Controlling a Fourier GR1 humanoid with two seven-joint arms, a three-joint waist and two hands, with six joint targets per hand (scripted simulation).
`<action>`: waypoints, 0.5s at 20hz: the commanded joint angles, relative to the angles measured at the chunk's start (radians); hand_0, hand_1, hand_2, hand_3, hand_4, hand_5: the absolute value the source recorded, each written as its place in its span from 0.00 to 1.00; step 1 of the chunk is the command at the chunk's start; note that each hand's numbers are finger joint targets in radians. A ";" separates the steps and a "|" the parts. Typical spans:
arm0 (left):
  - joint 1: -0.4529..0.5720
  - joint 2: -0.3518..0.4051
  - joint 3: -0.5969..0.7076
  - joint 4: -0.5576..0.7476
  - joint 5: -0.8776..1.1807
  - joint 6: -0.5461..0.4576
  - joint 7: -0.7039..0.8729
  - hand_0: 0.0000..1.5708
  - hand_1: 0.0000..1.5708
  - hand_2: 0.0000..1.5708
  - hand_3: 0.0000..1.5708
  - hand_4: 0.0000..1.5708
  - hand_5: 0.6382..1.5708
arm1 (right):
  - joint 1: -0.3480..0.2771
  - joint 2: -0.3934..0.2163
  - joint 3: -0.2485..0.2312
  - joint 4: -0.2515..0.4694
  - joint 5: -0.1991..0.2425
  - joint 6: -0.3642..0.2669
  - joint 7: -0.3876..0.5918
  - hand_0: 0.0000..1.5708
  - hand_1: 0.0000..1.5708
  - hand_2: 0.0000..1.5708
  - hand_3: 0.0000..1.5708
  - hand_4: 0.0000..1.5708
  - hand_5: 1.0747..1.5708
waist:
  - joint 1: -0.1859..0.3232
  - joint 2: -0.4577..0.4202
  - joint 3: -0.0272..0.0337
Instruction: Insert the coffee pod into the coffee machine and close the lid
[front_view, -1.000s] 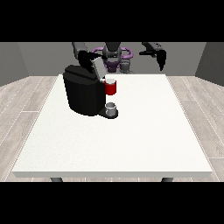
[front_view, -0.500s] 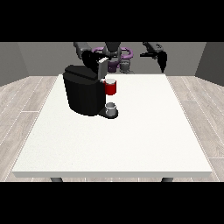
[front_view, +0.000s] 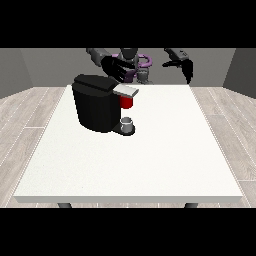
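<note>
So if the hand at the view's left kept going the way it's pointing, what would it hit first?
Most likely the grey lid of the coffee machine. The hand at the view's left hangs just above and behind it, reaching down toward the camera. Depth is hard to judge from this one view, so it could pass just behind the lid.

White table (front_view: 150, 165) on wood-plank floor (front_view: 30, 115)

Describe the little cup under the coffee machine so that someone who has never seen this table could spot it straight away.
Find the black coffee machine on the white table, toward the view's left. At the foot of its front, on the dark base, stands a small grey cup. It sits directly below the red part under the grey lid, and is the only grey, low item there.
</note>
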 joint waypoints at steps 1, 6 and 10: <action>-0.016 0.034 0.001 -0.058 0.039 -0.036 0.076 0.00 0.00 0.00 0.00 0.09 1.00 | -0.010 -0.016 -0.030 0.048 0.003 0.003 -0.057 0.00 0.00 0.00 0.00 0.09 1.00 | 0.036 0.002 0.0004; 0.023 0.002 -0.007 0.003 0.011 0.005 0.002 0.00 0.00 0.00 0.00 0.00 1.00 | -0.050 0.029 -0.010 -0.004 -0.007 0.023 -0.009 0.00 0.00 0.00 0.00 0.02 1.00 | -0.009 -0.029 0.0001; 0.060 -0.004 -0.003 0.014 -0.003 0.014 -0.067 0.00 0.00 0.00 0.00 0.12 1.00 | 0.084 0.106 0.053 -0.068 -0.043 0.068 -0.103 0.00 0.00 0.00 0.00 0.16 1.00 | -0.062 -0.085 0.0002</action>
